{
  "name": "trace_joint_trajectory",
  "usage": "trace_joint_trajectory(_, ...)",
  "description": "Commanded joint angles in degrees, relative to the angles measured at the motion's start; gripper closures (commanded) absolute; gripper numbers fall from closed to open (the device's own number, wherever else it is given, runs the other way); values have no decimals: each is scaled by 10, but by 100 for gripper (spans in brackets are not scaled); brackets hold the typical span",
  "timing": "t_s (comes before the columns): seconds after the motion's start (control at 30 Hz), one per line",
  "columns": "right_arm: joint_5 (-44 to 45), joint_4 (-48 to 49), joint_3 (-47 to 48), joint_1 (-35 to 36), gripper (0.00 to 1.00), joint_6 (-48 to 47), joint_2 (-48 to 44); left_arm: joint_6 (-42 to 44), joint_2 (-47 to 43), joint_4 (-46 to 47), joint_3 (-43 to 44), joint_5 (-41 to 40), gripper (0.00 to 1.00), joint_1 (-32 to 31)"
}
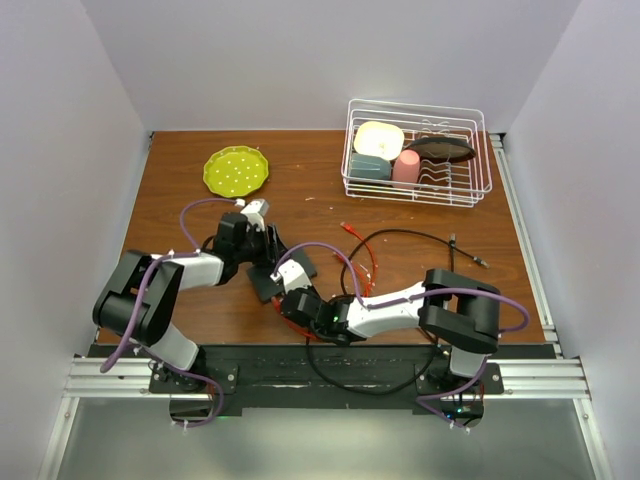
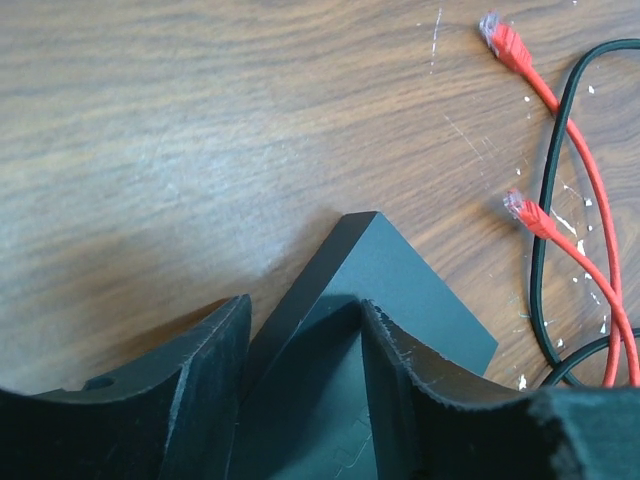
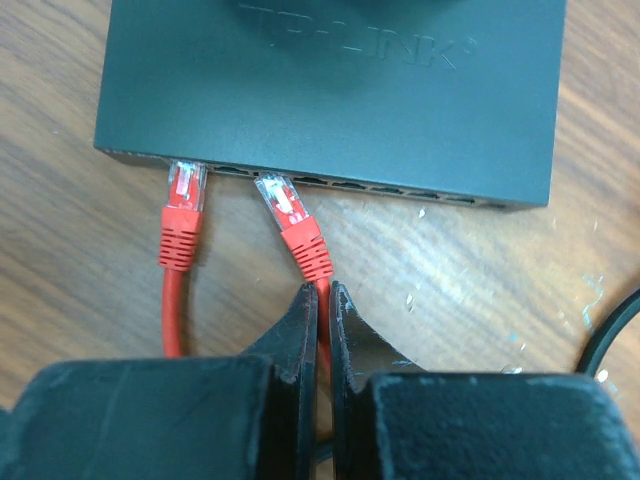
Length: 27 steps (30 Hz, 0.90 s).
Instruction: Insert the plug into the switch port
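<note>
The switch point(image 3: 330, 90) lies flat on the table point(image 1: 170, 200), its row of ports along the long edge that faces the right wrist camera. The right gripper point(image 3: 322, 310) is closed on a red cable point(image 3: 322, 275) just behind the plug point(image 3: 288, 210), its two fingers pinched together on it with no gap to see. The plug slants toward the switch with its clear tip at the mouth of the port point(image 3: 270, 178), second from the end of the row; how far in it sits cannot be told. In the end port beside it a second red plug point(image 3: 183, 190) stands straight, its cable running back away from the switch. The left gripper point(image 2: 300, 325) is at the opposite side of the switch, its fingers point(image 2: 200, 390) apart astride one corner, one beside the switch's edge and the other over its top; whether they press on the switch cannot be told. Past that corner, well apart from the switch, two loose red plug ends point(image 2: 520, 208) lie on the wood next to a black cable point(image 2: 545, 200). Farther from the switch, toward the table's back edge, a yellow-green plate point(image 1: 236, 170) lies on one side and a white wire rack point(image 1: 347, 140) with dishes stands on the other.
</note>
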Motion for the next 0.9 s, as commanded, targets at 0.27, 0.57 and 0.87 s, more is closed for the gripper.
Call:
trace_joint_trajectory(0.27, 72, 29, 17, -6, 100, 139, -29, -45, -88, -108, -53, -69, 39, -24)
trace_joint_trajectory(0.57, 29, 63, 21, -5, 100, 102, -16, -46, -87, -85, -62, -59, 37, -24)
trace_joint_trajectory(0.87, -8, 110, 11, -5, 100, 33, 0, -49, -63, -66, -72, -29, 44, -24)
